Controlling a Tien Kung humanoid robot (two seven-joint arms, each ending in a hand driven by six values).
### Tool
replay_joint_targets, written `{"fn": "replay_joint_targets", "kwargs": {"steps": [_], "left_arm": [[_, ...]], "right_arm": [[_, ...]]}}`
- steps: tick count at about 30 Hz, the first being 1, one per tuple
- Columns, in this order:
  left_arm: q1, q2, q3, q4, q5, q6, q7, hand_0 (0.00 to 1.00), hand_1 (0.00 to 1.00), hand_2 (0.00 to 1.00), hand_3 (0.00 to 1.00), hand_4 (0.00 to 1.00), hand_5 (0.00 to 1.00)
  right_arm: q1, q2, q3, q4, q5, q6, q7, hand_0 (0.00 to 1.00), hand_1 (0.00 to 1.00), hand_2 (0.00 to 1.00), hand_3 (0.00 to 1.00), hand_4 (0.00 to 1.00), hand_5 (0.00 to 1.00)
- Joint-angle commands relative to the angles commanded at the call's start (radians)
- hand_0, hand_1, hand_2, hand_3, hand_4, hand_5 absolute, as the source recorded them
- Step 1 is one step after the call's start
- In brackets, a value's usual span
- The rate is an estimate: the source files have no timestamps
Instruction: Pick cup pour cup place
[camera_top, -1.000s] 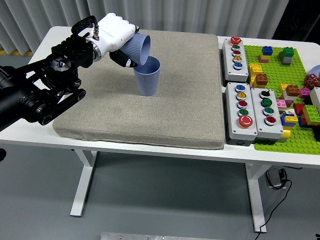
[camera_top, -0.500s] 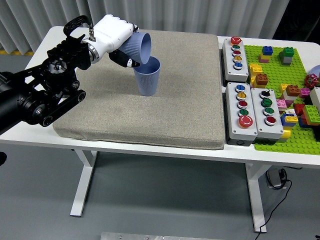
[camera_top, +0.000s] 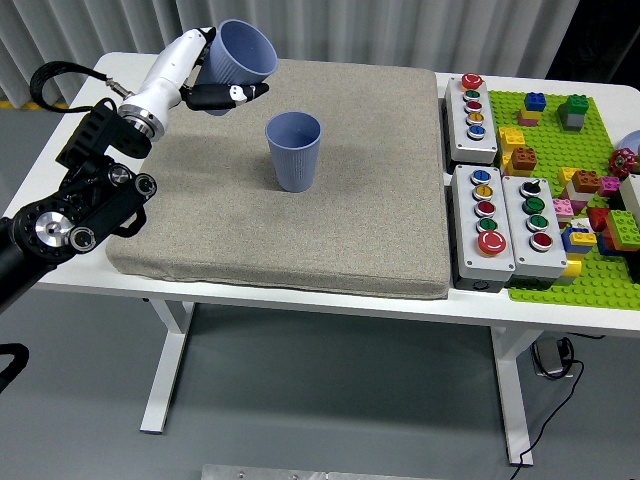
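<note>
Black arm links enter from the lower left of the frame and rise to the white left hand (camera_top: 200, 80) in the upper left, its fingers clamped on a blue ribbed cup (camera_top: 243, 52) lifted and tilted, mouth toward the upper right. Just right of it and apart, a second blue cup (camera_top: 293, 150) stands upright on the grey mat (camera_top: 300, 240). Right of the mat lie grey button boxes (camera_top: 495, 220), then a green brick baseplate (camera_top: 575, 285).

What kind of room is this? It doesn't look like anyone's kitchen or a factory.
Most likely a robotics test lab. A white table carries a grey practice mat, push-button boxes and a green baseplate with toy bricks. The robot hand holds one blue cup above another.
</note>
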Motion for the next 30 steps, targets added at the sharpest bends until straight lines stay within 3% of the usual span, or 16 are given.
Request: {"fn": "replay_joint_targets", "kwargs": {"steps": [4, 8, 14, 18, 21, 30], "left_arm": [[0.045, -0.015, -0.032, -0.006, -0.103, 0.04, -0.052, 0.545, 0.454, 0.47, 0.479, 0.832, 0.296], [0.091, -0.036, -0.057, -0.009, -0.124, 0.146, -0.136, 0.545, 0.454, 0.47, 0.479, 0.832, 0.296], [0.144, -0.079, -0.098, -0.014, -0.185, 0.268, -0.222, 0.553, 0.473, 0.485, 0.49, 0.829, 0.298], [0.187, -0.106, -0.135, -0.027, -0.186, 0.273, -0.226, 0.558, 0.487, 0.497, 0.513, 0.831, 0.305], [0.245, -0.128, -0.155, -0.057, -0.175, 0.279, -0.232, 0.563, 0.514, 0.504, 0.53, 0.832, 0.314], [0.344, -0.159, -0.134, -0.104, -0.185, 0.296, -0.255, 0.565, 0.521, 0.514, 0.553, 0.832, 0.318]], "right_arm": [[-0.001, 0.001, 0.002, 0.0, -0.001, 0.0, 0.0, 0.697, 0.634, 0.595, 0.595, 0.002, 0.247], [-0.003, 0.003, 0.005, 0.0, -0.002, 0.0, 0.0, 0.697, 0.634, 0.595, 0.595, 0.002, 0.247], [-0.006, 0.005, 0.01, 0.0, -0.01, 0.001, -0.001, 0.698, 0.634, 0.595, 0.595, 0.002, 0.247], [-0.008, 0.005, 0.012, 0.0, -0.012, 0.001, -0.001, 0.698, 0.634, 0.594, 0.594, 0.002, 0.249], [-0.011, 0.007, 0.01, 0.0, -0.007, -0.001, 0.0, 0.698, 0.634, 0.594, 0.594, 0.002, 0.249], [-0.016, 0.011, 0.021, 0.0, -0.018, 0.001, -0.001, 0.698, 0.634, 0.595, 0.594, 0.002, 0.245]]}}
